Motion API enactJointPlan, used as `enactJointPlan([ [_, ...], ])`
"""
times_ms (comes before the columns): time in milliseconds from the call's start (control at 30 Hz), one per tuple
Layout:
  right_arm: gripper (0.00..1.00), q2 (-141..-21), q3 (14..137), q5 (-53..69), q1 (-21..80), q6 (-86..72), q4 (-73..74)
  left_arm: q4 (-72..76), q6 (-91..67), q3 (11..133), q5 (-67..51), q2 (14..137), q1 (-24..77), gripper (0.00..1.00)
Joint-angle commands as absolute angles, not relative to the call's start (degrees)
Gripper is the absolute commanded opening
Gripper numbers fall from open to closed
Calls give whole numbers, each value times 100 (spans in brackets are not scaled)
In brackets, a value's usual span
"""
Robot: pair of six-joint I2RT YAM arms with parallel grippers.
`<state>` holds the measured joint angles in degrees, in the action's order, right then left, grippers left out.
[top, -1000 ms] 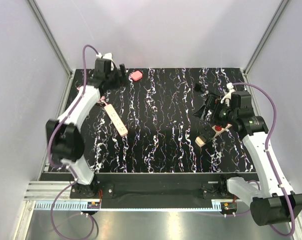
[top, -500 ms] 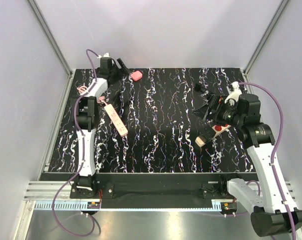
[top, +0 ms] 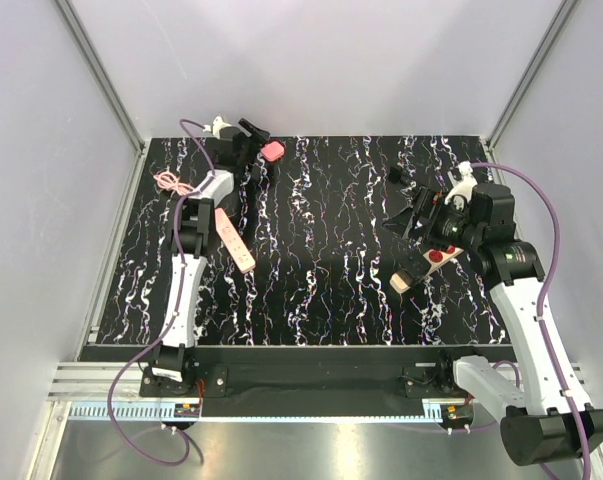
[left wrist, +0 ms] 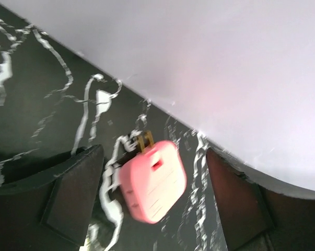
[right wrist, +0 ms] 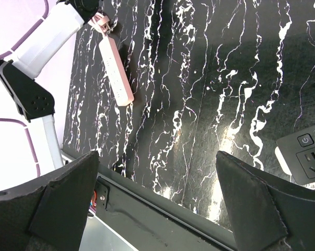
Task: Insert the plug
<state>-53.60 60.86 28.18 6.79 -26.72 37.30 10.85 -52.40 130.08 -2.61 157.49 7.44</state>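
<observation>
The pinkish-red plug [top: 272, 151] lies flat on the black marbled table near the back wall. In the left wrist view the plug [left wrist: 153, 183] shows its brass prongs pointing toward the wall. My left gripper [top: 258, 148] is open, and in its wrist view the gripper [left wrist: 152, 157] has one finger on each side of the plug without touching it. The beige strip with a red socket [top: 426, 265] lies at the right. My right gripper [top: 411, 215] hovers above and just behind it, open and empty; its wrist view [right wrist: 157, 172] looks across the table, with my left arm at the upper left.
A second pale pink strip [top: 234, 240] lies at the left and also shows in the right wrist view [right wrist: 117, 70]. A pink cord [top: 171, 182] is coiled at the far left. A small black object [top: 394, 173] sits at the back right. Walls close in three sides.
My left arm has stretched toward the back and swung right, bringing its open gripper around the plug. My right arm has shifted only slightly.
</observation>
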Motion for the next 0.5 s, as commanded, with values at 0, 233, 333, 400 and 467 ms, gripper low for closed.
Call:
enactJointPlan([
  [0, 100, -5449, 6381, 2979, 712, -2601, 3551, 1784, -5668, 13446, 307, 15960, 809, 82],
  [233, 100, -5520, 6372, 3015, 712, -2575, 3560, 1881, -6108, 13570, 185, 16295, 975, 74],
  [333, 100, -5476, 6320, 3015, 712, -2566, 3560, 1741, -6038, 13606, 26, 16269, 1037, 72],
  [400, 100, -5441, 6293, 3006, 712, -2558, 3551, 1609, -5899, 13483, -281, 16138, 1055, 68],
  [467, 100, -5397, 6267, 3032, 703, -2558, 3542, 1469, -5645, 13247, -395, 15979, 1125, 67],
])
